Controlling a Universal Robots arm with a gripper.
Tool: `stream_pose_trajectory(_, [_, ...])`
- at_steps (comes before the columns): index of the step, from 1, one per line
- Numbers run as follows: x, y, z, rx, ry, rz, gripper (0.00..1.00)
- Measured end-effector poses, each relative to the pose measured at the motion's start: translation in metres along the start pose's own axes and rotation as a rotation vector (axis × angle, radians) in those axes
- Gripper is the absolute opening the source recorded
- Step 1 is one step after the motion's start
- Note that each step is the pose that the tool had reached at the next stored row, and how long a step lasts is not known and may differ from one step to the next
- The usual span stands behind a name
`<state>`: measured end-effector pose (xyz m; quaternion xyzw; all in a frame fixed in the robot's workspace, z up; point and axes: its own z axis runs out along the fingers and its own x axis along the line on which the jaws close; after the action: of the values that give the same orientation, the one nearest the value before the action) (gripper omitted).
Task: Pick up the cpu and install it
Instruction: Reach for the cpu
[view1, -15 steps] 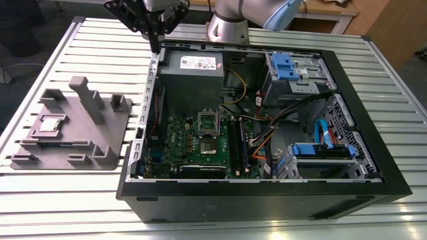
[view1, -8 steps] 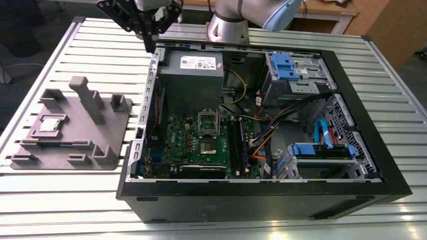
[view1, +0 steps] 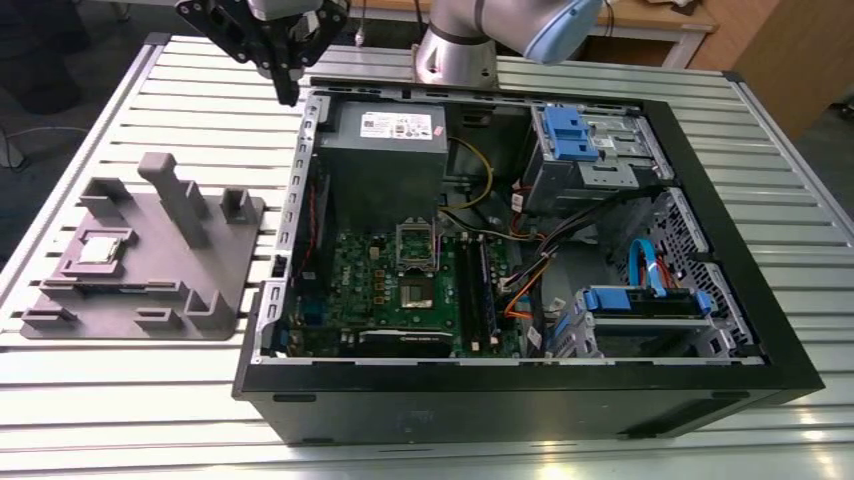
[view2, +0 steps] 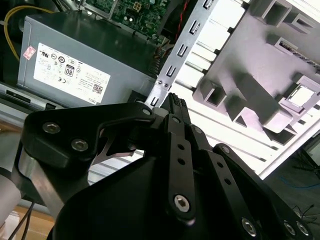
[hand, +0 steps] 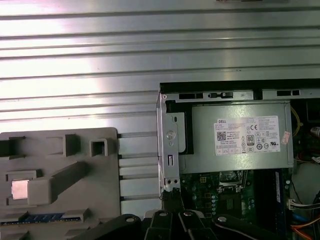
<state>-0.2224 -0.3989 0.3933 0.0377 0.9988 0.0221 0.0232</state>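
The cpu (view1: 100, 248) is a small silver-grey square lying flat in a recess of the grey moulded tray (view1: 200, 295), at the exterior view's left, beside the open computer case. The cpu (view2: 303, 96) (hand: 20, 189) appears in both wrist views, resting on the tray (view2: 260, 95) (hand: 60, 172). My gripper (view1: 284, 95) hangs above the case's back left corner, well away from the tray. Its black fingers (view2: 176, 102) (hand: 172, 196) are pressed together, shut on nothing. Inside the case, the green board (view1: 380, 300) carries a socket (view1: 418, 293) with its metal frame (view1: 416, 240) raised.
The black case (view1: 534, 400) lies on a slatted metal table (view1: 160, 100). A grey power supply (view1: 387, 150) (view2: 75, 55) (hand: 235, 140) sits near the gripper. Blue drive cages (view1: 574, 135) and cables (view1: 534, 270) crowd the case's right half. Upright posts (view1: 174, 195) rise from the tray.
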Motion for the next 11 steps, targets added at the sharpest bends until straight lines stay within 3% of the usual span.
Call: stream_pose_trajectory(11, [0.0171,-0.0013,-0.0008,-0.0004,-0.0046,0.0,0.11])
